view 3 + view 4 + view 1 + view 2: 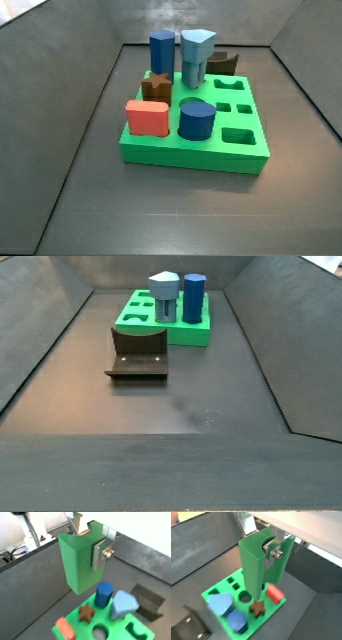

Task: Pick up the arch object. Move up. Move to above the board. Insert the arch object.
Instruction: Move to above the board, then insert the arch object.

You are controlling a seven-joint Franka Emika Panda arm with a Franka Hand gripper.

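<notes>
Two silver fingers point(100, 553) of the end effector point(271, 549) are pinching a tall green piece point(79, 562), hanging above the board point(214, 591) w/ pegs.

Gripper aloft, jaws clamped

In both wrist views the gripper point(85, 552) points straight down, high over the board point(75, 626), jaws drawn in against the arch object point(77, 562) between them. One flat silver finger point(100, 554) shows pressed to the piece's side, with its screw head visible; the opposite finger is hidden behind the piece.
</notes>
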